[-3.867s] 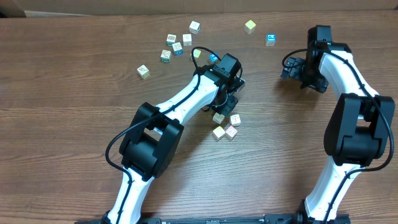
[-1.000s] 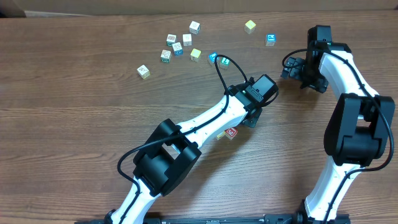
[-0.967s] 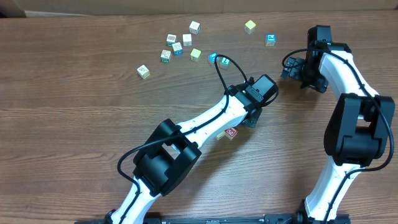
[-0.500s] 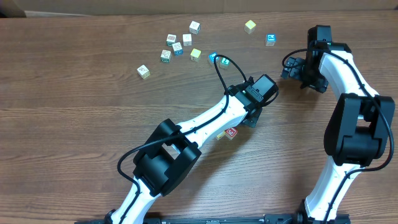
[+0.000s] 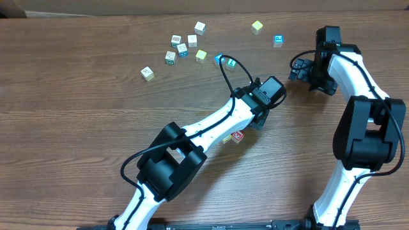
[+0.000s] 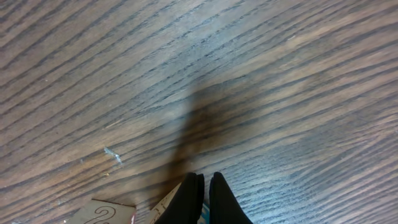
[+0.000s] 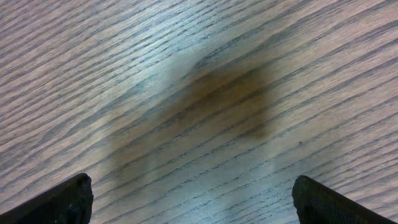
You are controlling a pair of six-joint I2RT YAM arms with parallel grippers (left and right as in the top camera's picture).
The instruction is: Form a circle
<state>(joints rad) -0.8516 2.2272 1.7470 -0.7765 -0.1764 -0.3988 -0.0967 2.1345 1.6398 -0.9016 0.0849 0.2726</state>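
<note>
Brown wood-grain bench (image 5: 77,128) carries the circle (image 5: 229,138), a clump of pale cubes near the middle, mostly hidden under the left arm (image 5: 217,121); its red-marked cube (image 5: 238,135) shows. Left fingers (image 6: 194,196) are pressed together just beside it. Right fingers (image 7: 68,198) stand wide apart over wood, well away. Other cubes (image 5: 182,48) lie scattered farther back.

A brown wood-grain bench (image 5: 77,128) is filling almost the whole scene.
Its grain is running left to right, with paler streaks showing through. A tan strip (image 5: 128,6) is lying along the far edge, and a white patch (image 5: 9,7) is peeking in at the far left corner. Soft light is falling from above, casting blurred shadows on the wood and leaving a faint cool sheen.
</note>
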